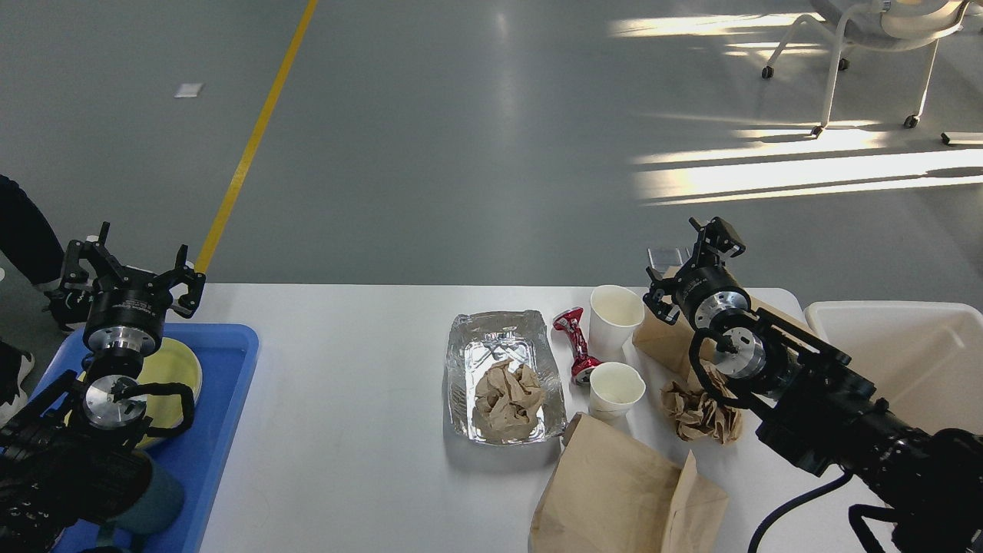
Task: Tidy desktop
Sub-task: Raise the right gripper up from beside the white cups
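Note:
The white desktop carries litter on its right half. A foil tray holds a crumpled brown paper ball. A crushed red can lies beside two white paper cups, one farther back and one nearer. Another paper ball and two brown paper bags, one flat in front and one at the back, lie near my right arm. My right gripper is open and empty above the far bag. My left gripper is open and empty above the blue tray.
A blue tray at the left edge holds a yellow-green dish and a teal cup. An off-white bin stands off the right end. A small grey plate sits on the floor beyond the far edge. A chair stands far back.

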Available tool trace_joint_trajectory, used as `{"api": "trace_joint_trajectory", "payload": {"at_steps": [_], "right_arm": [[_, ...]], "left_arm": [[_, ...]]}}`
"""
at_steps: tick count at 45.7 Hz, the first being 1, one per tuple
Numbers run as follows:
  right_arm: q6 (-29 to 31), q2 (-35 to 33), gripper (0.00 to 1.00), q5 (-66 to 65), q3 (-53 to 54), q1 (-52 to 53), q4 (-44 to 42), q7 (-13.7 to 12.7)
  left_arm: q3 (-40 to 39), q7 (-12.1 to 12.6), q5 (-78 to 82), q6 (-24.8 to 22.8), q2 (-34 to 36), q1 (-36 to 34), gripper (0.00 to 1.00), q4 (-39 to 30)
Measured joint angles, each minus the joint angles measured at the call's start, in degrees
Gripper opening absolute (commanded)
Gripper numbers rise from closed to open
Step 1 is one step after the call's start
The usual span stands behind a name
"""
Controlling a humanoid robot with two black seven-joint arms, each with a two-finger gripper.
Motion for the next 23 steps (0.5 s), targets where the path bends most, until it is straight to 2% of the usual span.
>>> {"api": "trace_joint_trajectory", "payload": {"at_steps": [10, 23], "right_arm": [[0.0, -2.6, 1.00, 0.0, 4.0, -0.5, -0.1, 0.0], [0.5, -4.0, 1.00, 0.0, 4.3, 0.0, 0.3, 0.4]], "left_arm": [[0.0, 0.0, 0.0, 0.0, 0.0, 0.0, 0.96, 0.0], [0.0, 0.0, 0.0, 0.0, 0.0, 0.0, 0.96, 0.0]]}}
